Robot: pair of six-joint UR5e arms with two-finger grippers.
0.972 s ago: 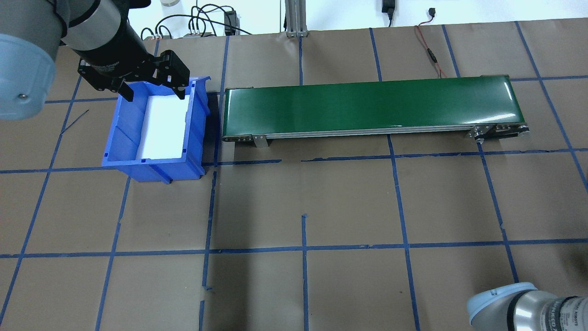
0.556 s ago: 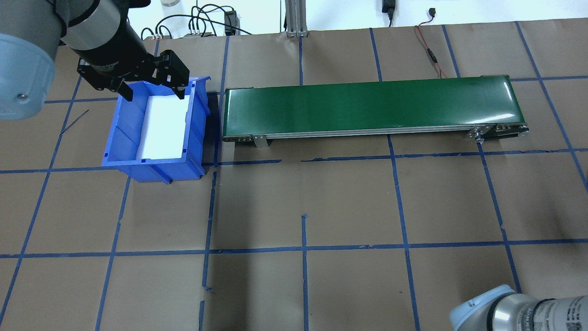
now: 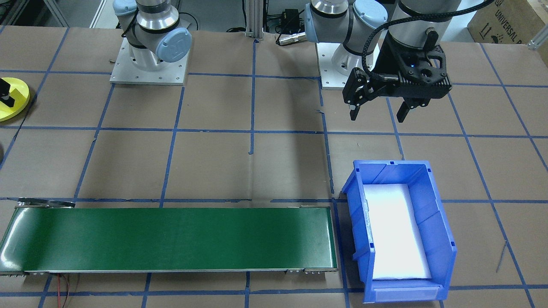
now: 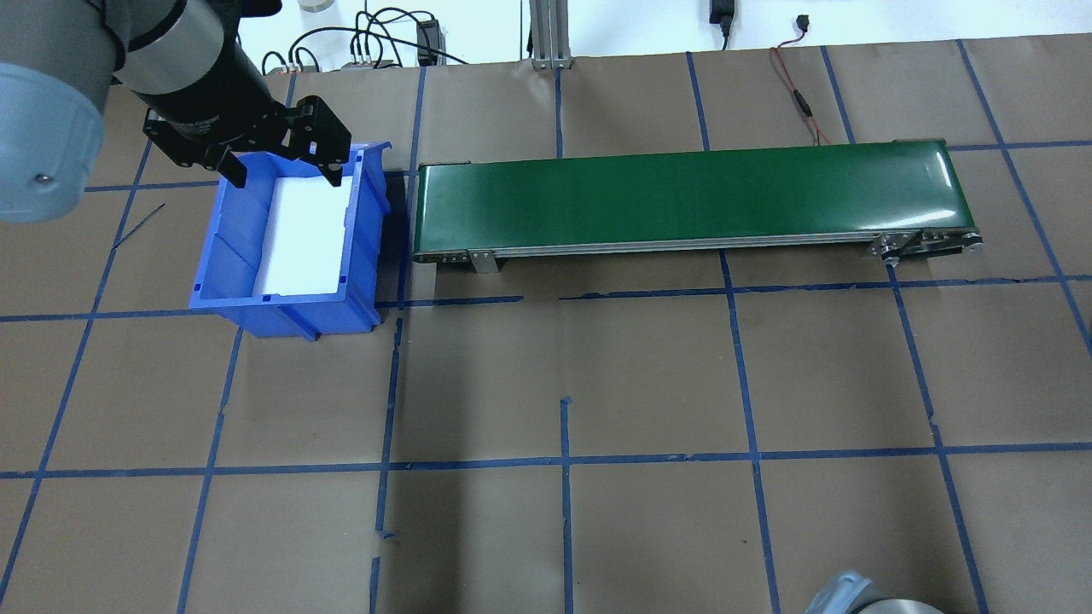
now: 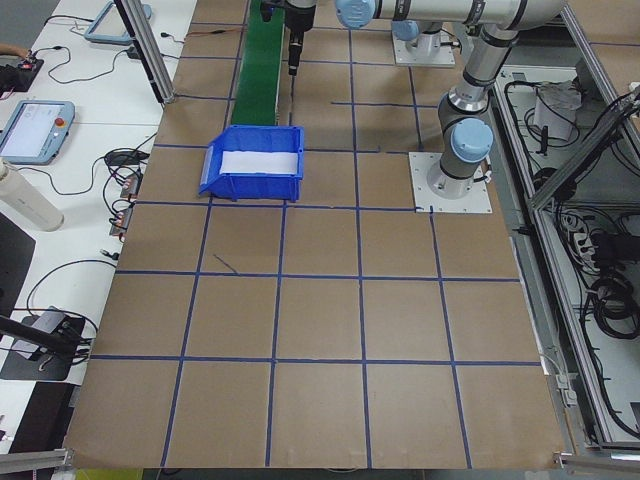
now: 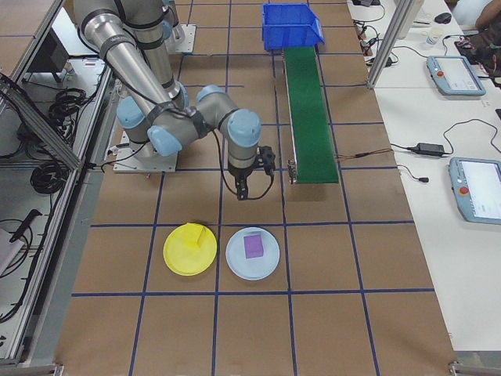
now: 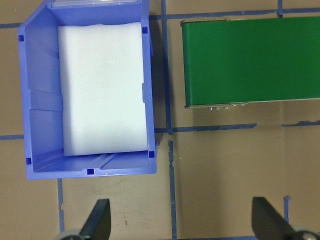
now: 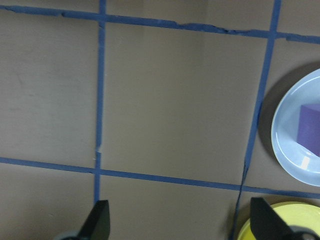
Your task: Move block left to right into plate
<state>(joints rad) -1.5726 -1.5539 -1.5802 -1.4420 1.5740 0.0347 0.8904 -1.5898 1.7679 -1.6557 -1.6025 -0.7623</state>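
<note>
Two grippers stand spread and empty; the block lies in the plate.
Left gripper (image 3: 377,112) hangs near the blue bin (image 4: 226,256), which holds only white foam. Right gripper (image 8: 180,220) hovers near the yellow plate (image 6: 176,262), where a small yellow block (image 6: 197,235) rests. It looks light, stiff and smooth, so I would pinch two opposite flat faces.
</note>
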